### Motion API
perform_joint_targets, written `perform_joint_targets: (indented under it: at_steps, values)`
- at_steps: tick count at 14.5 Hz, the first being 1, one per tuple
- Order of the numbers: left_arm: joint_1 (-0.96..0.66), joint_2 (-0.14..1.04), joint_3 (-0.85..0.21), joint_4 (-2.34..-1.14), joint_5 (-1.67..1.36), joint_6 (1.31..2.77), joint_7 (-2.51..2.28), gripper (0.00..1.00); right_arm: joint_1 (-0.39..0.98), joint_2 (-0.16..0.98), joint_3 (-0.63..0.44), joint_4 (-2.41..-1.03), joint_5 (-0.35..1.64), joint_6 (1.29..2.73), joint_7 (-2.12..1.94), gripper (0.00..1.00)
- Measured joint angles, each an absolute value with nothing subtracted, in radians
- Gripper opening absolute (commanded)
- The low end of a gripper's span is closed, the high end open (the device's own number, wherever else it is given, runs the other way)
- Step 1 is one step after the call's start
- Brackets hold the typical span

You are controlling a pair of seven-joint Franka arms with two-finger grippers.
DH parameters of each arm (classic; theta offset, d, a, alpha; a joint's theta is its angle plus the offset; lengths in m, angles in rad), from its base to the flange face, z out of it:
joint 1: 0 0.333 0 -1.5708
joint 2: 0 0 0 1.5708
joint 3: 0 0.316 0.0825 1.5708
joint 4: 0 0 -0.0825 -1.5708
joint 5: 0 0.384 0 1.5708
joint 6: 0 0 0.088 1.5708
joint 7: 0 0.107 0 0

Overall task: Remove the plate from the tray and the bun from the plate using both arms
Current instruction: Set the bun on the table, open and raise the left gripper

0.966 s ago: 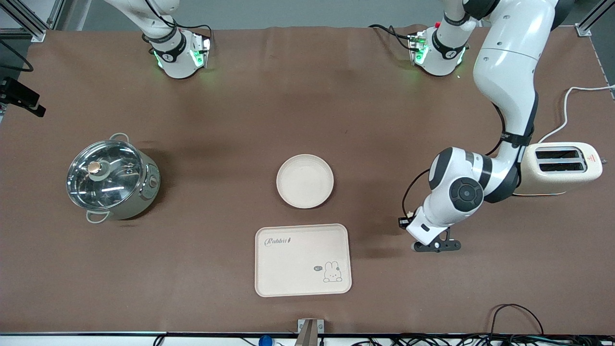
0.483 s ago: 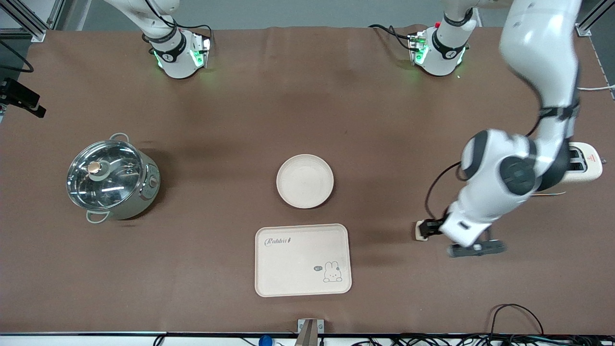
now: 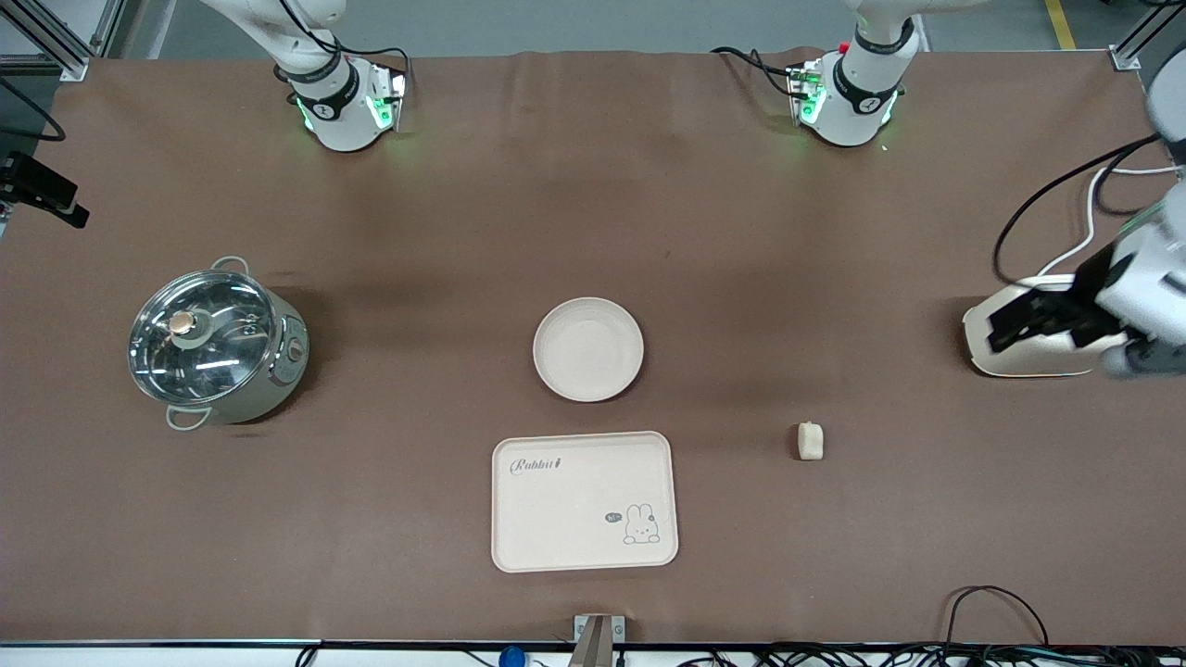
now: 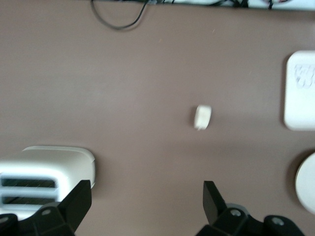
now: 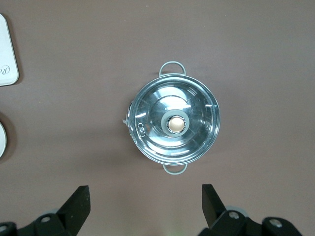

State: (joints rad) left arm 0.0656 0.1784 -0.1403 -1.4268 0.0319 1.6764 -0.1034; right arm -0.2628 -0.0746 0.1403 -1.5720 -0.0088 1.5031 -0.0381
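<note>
Front view, tray (image 3: pixel 584 501) lying nearest on the desk (image 3: pixel 445 232), bun (image 3: pixel 810 440) beside it toward the left arm's end, plate (image 3: pixel 588 349) farther, left tool (image 4: pixel 146 201) spread empty over the toaster (image 3: pixel 996 357), right tool (image 5: pixel 145 201) spread empty above the lidded pot (image 3: pixel 215 345).

Both arms are glossy white with black bands. The right arm (image 3: pixel 320 79) stands on a rounded white base at about eleven o'clock on the table, ringed by a black collar bearing a small white mark, with green lights glowing on either side and a thin black cable running over it. The left arm (image 3: pixel 857 79) at about one o'clock has the same collar and green glow, plus a small red part. Each wrist view shows two matte black, wedge-shaped fingers (image 4: pixel 78 202) (image 5: pixel 78 204) with round screws at their roots.
</note>
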Motion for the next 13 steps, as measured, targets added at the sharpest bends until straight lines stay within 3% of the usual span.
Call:
perform_joint_targets:
  at_steps: [3, 13]
  values:
    - [0.088, 0.144, -0.132, -1.396, 0.032, 1.55, -0.029, 1.0, -0.263, -0.075, 0.14, -1.572, -0.009, 1.503, -0.038, 1.0]
    - [-0.116, 0.0, 0.062, -1.511, 0.032, 1.559, 0.056, 1.0, -0.263, -0.074, 0.139, -1.572, -0.009, 1.503, -0.038, 1.0]
